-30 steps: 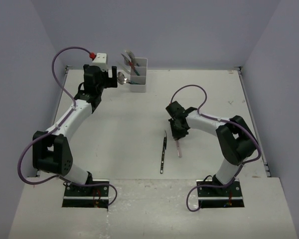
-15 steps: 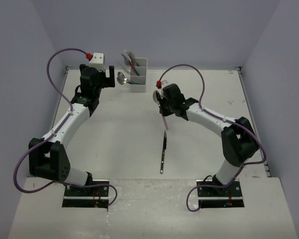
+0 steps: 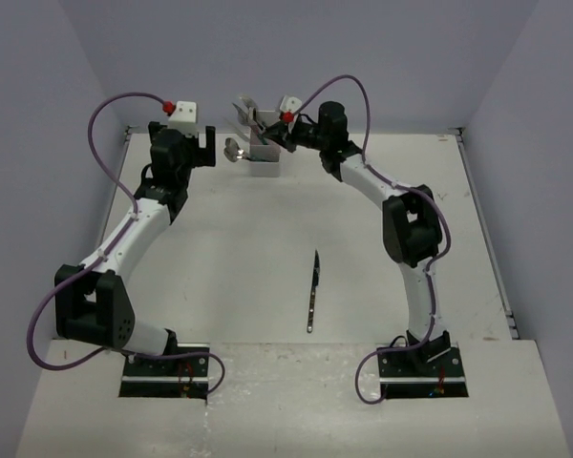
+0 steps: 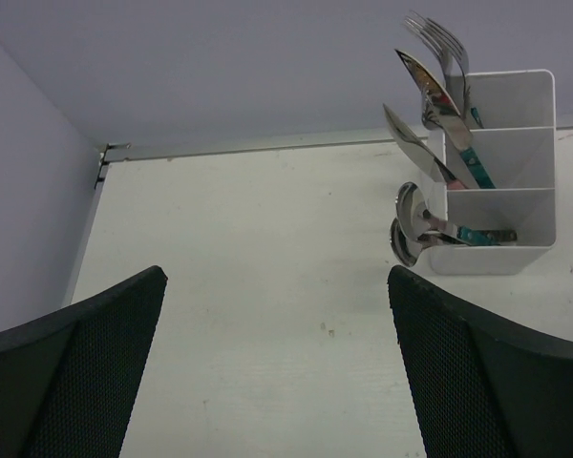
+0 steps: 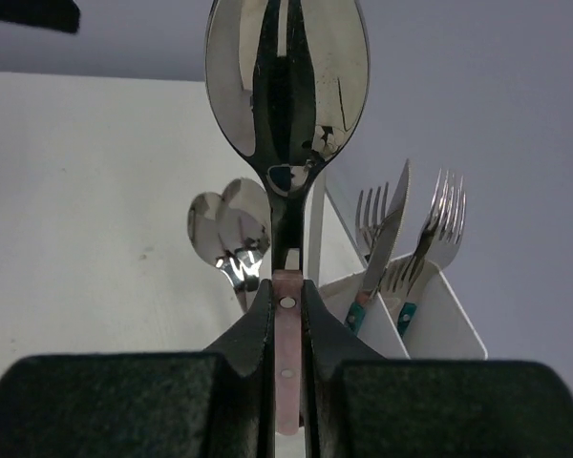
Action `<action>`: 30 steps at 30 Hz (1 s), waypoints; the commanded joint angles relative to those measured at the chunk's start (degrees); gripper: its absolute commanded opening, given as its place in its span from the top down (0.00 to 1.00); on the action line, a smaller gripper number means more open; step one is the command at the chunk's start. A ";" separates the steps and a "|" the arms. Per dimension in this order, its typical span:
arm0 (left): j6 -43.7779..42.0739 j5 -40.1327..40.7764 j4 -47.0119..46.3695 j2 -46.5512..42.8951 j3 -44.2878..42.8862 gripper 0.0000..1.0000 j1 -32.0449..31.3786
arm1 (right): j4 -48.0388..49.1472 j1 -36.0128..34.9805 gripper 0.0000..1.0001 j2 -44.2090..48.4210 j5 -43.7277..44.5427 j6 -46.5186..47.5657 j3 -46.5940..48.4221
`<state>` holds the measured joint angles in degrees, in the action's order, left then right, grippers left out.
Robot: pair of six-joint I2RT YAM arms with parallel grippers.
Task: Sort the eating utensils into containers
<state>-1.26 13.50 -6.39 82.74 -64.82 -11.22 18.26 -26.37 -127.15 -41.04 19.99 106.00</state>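
One spoon [image 5: 286,95] clamped in right end effector [image 5: 286,291] (near holder [image 4: 497,260]); left end effector [image 4: 275,286] agape

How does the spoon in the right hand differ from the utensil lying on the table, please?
The spoon is clamped in the right hand by the holder; the utensil lies flat on the table, untouched. The spoon's handle is pink; the utensil's is black. The spoon's head is a broad bowl; the utensil's is slim. Both have metal heads, and neither is in the holder.
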 commanded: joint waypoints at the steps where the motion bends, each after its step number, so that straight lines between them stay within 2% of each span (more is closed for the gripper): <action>1: -1.82 2.23 -2.93 -1.09 -0.04 0.00 0.94 | 8.55 1.50 1.00 -5.28 -10.73 -0.73 11.55; 4: -2.61 3.37 -2.66 -0.91 -0.14 0.00 1.12 | 2.93 1.41 1.00 -11.35 -11.87 0.84 19.92; 7: -3.05 3.82 -3.36 -0.91 0.22 0.00 1.38 | 2.66 1.32 0.99 -14.87 -10.65 0.05 22.58; 12: -3.66 3.82 -3.89 -0.21 0.39 0.00 1.73 | -0.23 1.15 0.98 -16.46 -7.40 -1.44 23.47; 15: -4.02 4.17 -4.06 -0.03 0.48 0.00 1.91 | -2.26 1.06 0.96 -15.50 -5.73 -1.45 20.23; 19: -4.46 4.43 -4.33 0.32 0.31 0.00 2.17 | -7.43 0.80 0.91 -14.35 -3.27 1.19 19.16; 21: -4.63 4.43 -4.33 0.58 0.22 0.00 2.26 | -8.50 0.62 0.82 -14.26 -1.69 1.37 19.16; 23: -4.81 4.52 -4.24 0.93 -0.04 0.00 2.26 | -9.12 0.62 0.80 -13.74 -0.54 1.89 18.99; 24: -4.81 4.61 -4.07 0.93 -0.13 0.00 2.26 | -9.64 0.44 0.75 -13.74 -0.01 2.07 19.42; 27: -4.81 4.78 -3.89 1.11 -0.40 0.00 2.35 | -11.93 0.18 0.69 -13.12 1.75 3.47 19.78; 30: -4.72 4.52 -3.80 0.93 -0.40 0.00 2.35 | -11.23 -0.08 0.67 -11.28 2.36 4.09 18.73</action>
<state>-5.19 17.12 -7.25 83.68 -64.79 -9.39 7.25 -25.67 -144.03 -40.69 22.04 125.01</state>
